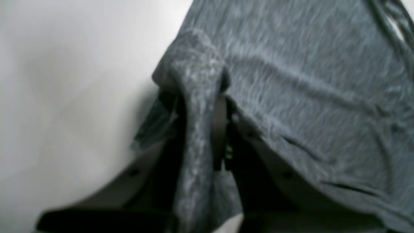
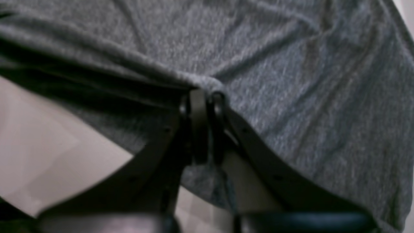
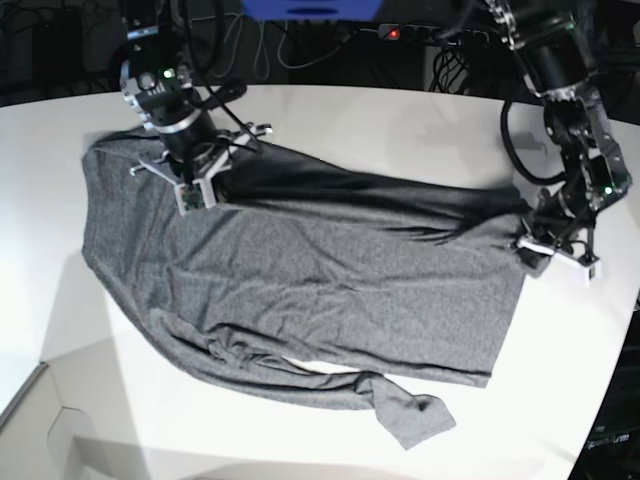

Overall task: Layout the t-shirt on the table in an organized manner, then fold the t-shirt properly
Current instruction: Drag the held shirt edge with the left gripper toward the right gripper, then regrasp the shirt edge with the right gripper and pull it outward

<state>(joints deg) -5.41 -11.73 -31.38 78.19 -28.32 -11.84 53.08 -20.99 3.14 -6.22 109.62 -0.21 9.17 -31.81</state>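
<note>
Two black jointed arms, green indicator lights, black looped cables, left gripper (image 1: pixel 220 129) and right gripper (image 2: pixel 205 126) had black fingers, small screws.

Your left black two-fingered gripper (image 1: pixel 207 106) is clamped tight, a bunched ridge of the heather dark-grey knit t-shirt (image 1: pixel 310 84) pinched between its fingers. In the base view that arm comes down from the top right, its wrist bent inward and low. Your right black two-fingered gripper (image 2: pixel 205 97) is likewise closed on a fold of cloth, fingertips nearly touching. Its arm reaches in from the top left, wrist angled down and tilted toward the middle.
</note>
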